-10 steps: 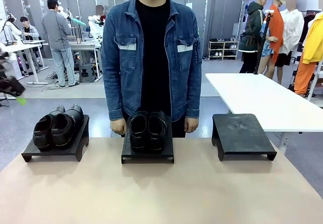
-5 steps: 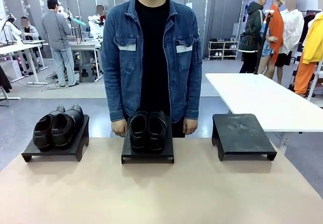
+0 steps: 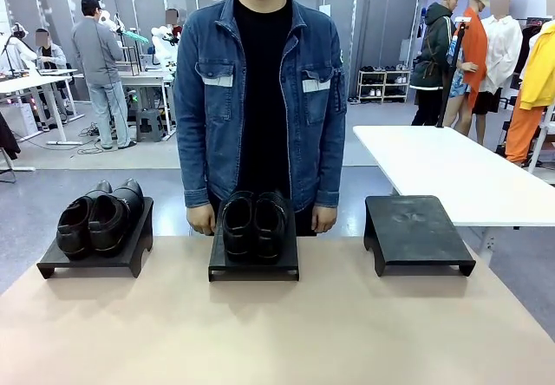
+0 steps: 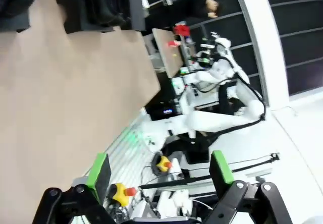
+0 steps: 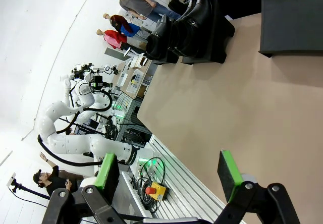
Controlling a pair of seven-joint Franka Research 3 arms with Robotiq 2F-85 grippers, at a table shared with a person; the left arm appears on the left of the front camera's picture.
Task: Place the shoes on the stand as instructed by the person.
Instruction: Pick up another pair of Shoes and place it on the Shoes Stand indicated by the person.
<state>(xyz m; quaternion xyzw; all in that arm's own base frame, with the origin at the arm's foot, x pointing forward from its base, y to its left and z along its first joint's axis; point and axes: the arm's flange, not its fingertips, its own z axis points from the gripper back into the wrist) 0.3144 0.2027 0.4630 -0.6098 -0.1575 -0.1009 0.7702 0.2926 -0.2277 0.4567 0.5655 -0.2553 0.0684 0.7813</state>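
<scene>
We see two pairs of glossy black leather shoes point(image 3: 95, 218) on black stands point(image 3: 94, 262) along the counter's point(image 3: 277, 333) far edge, our left hand point(image 4: 160, 173) wide, right hand point(image 5: 169, 176) wide.

No legible text, labels, brand marks, nos. or signs in any view.
</scene>
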